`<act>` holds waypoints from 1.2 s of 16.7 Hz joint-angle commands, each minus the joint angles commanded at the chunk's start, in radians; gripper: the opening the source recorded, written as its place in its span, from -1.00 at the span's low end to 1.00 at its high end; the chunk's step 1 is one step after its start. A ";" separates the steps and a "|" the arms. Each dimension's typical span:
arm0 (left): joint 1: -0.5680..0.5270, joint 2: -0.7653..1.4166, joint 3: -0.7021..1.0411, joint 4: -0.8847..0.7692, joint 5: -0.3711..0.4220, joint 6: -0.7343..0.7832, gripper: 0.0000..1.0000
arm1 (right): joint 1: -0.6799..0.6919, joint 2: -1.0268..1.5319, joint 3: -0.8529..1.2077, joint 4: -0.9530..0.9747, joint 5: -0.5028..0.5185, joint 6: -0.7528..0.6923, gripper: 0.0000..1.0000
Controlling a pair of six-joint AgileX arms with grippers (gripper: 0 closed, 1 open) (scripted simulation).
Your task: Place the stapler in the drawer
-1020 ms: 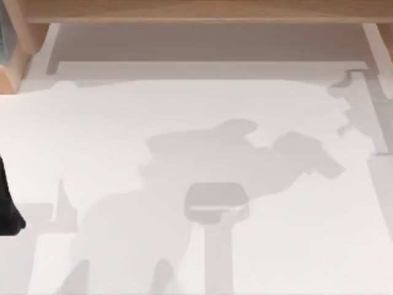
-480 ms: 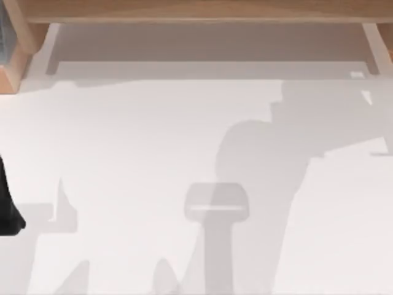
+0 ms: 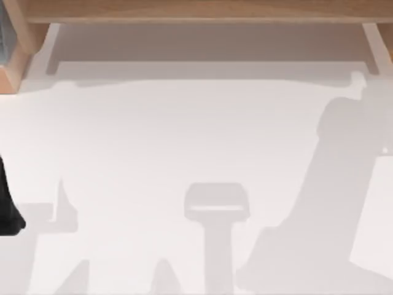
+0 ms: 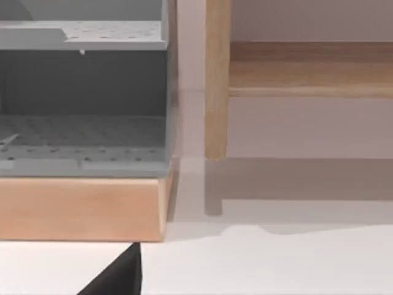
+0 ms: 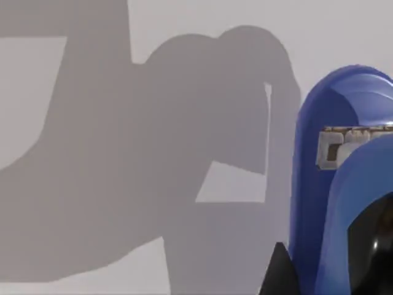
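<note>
The bright-blue stapler (image 5: 334, 184) looms close in the right wrist view, with a metal slot in its front and a black part low at its side. It stands over the white tabletop. A black piece of my right gripper (image 5: 277, 275) shows right beside it. The drawer (image 4: 83, 138) appears in the left wrist view as a grey perforated tray inside a wooden frame, open toward the camera. A black tip of my left gripper (image 4: 120, 276) sits just in front of that frame. My left arm (image 3: 7, 209) is a dark shape at the table's left edge.
A wooden shelf unit (image 3: 196, 11) runs along the far side of the white table (image 3: 184, 135), with a wooden post (image 4: 216, 80) beside the drawer. Soft arm shadows fall across the table's right and near parts.
The large arm shadow on the table has swept from the middle to the right side over the last second. The left arm has stayed where it was.
</note>
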 joint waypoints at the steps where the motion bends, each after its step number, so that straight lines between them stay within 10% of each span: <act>1: 0.000 0.000 0.000 0.000 0.000 0.000 1.00 | -0.001 0.008 0.007 -0.012 0.000 0.004 -1.00; 20: 0.000 0.000 0.000 0.000 0.000 0.000 1.00 | -0.025 -0.167 0.076 -0.009 0.041 0.122 -1.00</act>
